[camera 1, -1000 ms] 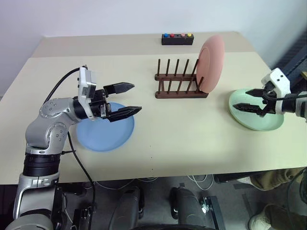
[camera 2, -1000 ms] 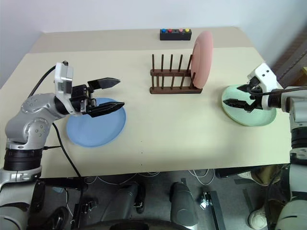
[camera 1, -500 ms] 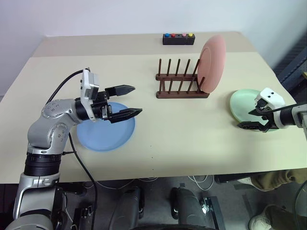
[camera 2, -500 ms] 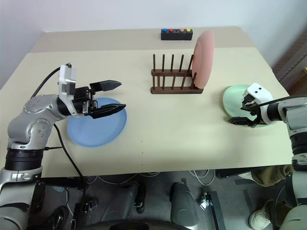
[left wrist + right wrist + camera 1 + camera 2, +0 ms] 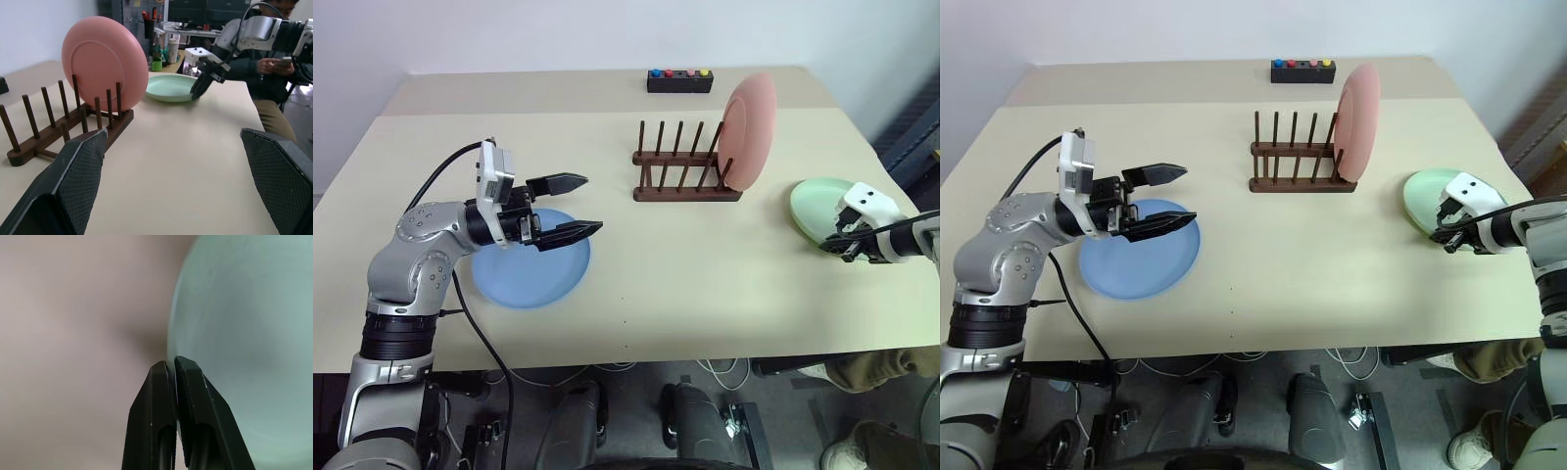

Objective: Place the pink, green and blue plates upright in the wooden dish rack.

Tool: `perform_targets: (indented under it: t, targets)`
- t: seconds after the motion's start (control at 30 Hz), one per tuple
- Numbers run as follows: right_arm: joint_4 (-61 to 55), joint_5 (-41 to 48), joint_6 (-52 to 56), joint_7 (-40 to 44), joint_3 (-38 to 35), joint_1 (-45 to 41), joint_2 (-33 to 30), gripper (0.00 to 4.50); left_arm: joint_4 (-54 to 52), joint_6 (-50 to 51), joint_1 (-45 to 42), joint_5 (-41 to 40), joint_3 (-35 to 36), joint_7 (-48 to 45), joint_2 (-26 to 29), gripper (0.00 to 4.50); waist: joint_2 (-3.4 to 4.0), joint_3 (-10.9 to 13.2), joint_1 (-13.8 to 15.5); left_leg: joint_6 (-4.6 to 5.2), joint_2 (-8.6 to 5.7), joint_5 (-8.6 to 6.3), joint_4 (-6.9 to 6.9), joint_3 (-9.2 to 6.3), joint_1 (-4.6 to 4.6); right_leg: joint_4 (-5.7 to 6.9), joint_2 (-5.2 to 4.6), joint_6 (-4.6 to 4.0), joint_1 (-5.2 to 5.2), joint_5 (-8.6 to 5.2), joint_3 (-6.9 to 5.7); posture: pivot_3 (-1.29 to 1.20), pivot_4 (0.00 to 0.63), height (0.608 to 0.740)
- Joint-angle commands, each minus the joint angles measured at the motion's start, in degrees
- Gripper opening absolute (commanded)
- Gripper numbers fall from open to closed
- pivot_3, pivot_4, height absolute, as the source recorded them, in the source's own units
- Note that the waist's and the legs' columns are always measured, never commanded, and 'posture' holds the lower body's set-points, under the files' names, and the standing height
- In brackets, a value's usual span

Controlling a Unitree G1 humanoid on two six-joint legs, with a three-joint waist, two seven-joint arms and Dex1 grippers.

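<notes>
The pink plate stands upright at the right end of the wooden dish rack, whose other slots hold nothing. The green plate sits at the table's right side, and my right gripper is shut on its near rim; the right wrist view shows the rim pinched between the two black fingers. On the left, the blue plate lies flat on the table. My left gripper hovers over its far right edge, open, pointing toward the rack with nothing in it.
A black box with coloured buttons rests at the table's far edge behind the rack. A seated person is beyond the table's right side. Bare tabletop lies between the blue plate and the green plate.
My right gripper dropped to the green plate's near rim and shut on it; the plate now sits a little further right and looks tilted. The left arm stayed still.
</notes>
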Motion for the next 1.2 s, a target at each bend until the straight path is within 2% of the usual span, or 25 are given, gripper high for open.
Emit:
perform_targets:
  t: [0.03, 0.1, 0.23, 0.5, 0.63, 0.87, 1.0, 1.2]
  targets:
    - [3.5, 2.0, -3.8, -5.1, -5.4, -6.4, 1.1, 0.03, -1.4, -0.3, -1.0, -1.8, 1.7, -0.2, -0.1, 4.5, 0.0, 0.0, -0.2, 0.0, 0.0, 0.0, 0.0, 0.0, 0.0, 0.0, 0.0, 0.0, 0.0, 0.0, 0.0, 0.0, 0.15, 0.735]
    - [7.9, 2.3, -8.2, -10.5, -7.8, -11.5, 2.4, 0.03, -1.7, 1.8, -1.0, -3.6, 1.9, -0.9, 0.3, 4.5, 0.08, 0.1, -0.4, -0.02, 0.0, 0.01, 0.0, 0.02, 0.0, 0.01, 0.0, 0.0, -0.04, 0.0, 0.02, 0.0, 0.15, 0.735]
    - [13.4, 12.2, -8.5, -14.9, -18.4, -23.3, 8.0, 0.03, -2.4, 2.7, -0.4, -4.3, 1.6, -1.9, 1.0, 4.5, 0.11, 0.1, -0.4, -0.07, 0.02, 0.04, -0.08, 0.03, -0.03, 0.06, 0.03, -0.01, -0.13, 0.0, 0.03, 0.0, 0.15, 0.735]
    - [10.7, 36.6, 6.2, -12.9, -36.2, -37.7, 16.2, 0.03, -2.5, 2.4, -0.5, -4.3, 2.2, -1.1, 0.6, 4.5, 0.12, 0.1, 0.4, -0.03, 0.0, 0.02, -0.08, 0.0, -0.06, -0.01, 0.02, -0.01, -0.06, 0.0, 0.0, 0.0, 0.15, 0.735]
    - [10.5, 46.5, 15.3, -14.0, -42.4, -40.8, 17.9, 0.03, -3.6, 2.6, 0.6, -4.7, 3.0, -0.5, 0.9, 4.5, 0.12, 0.1, 0.4, -0.01, -0.01, 0.01, -0.09, -0.01, -0.08, -0.02, 0.0, -0.01, -0.08, 0.0, 0.0, 0.0, 0.15, 0.735]
    - [2.2, 51.7, 31.8, -6.0, -35.9, -32.6, 18.8, 0.03, -5.3, 3.0, 2.1, -5.0, 4.0, 0.8, 1.3, 4.5, 0.12, 0.1, -0.3, -0.01, 0.02, 0.0, -0.09, 0.0, -0.05, 0.04, -0.01, -0.02, -0.1, 0.0, 0.02, 0.0, 0.15, 0.735]
    - [-1.3, 49.3, 31.1, -2.8, -30.6, -28.3, 19.1, 0.03, -5.5, 2.8, 2.1, -4.8, 3.9, 1.1, 1.3, 4.5, 0.14, 0.1, -0.2, 0.0, 0.02, 0.0, -0.09, 0.01, -0.07, 0.07, 0.0, -0.02, -0.15, 0.01, 0.02, 0.0, 0.15, 0.735]
    - [-5.8, 47.1, 27.8, -5.2, -26.6, -24.7, 23.5, 0.03, -5.4, 2.6, 2.2, -4.8, 3.8, 1.2, 1.1, 4.5, 0.13, 0.1, -0.1, -0.01, 0.01, 0.01, -0.08, 0.02, -0.08, 0.08, 0.01, -0.01, -0.16, 0.01, 0.01, 0.0, 0.15, 0.735]
